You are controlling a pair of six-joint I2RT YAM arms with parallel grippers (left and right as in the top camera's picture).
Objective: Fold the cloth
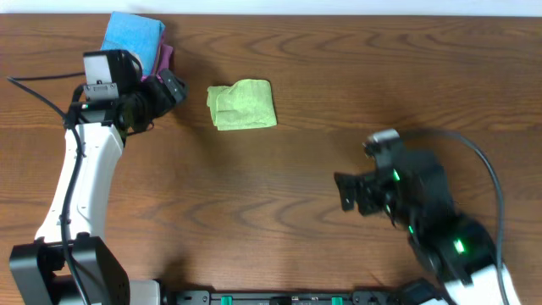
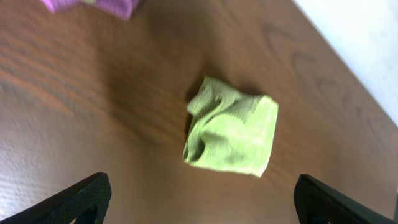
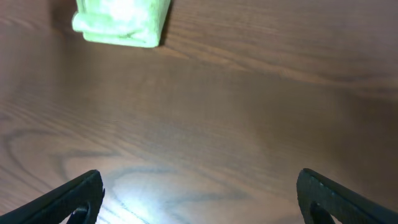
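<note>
Overhead: the lime-green cloth (image 1: pixel 242 105) lies as a compact bundle on the table (image 1: pixel 356 76). The left gripper (image 1: pixel 174 87) stands near it and the right gripper (image 1: pixel 345 193) well apart, neither touching it, so the fold appears finished. Left wrist: jaws wide, cloth centred ahead. Right wrist: jaws wide, cloth far ahead and to the left.

I see the lime-green cloth (image 1: pixel 242 105) lying folded into a rumpled, roughly square bundle on the wooden surface (image 1: pixel 279 186).
</note>
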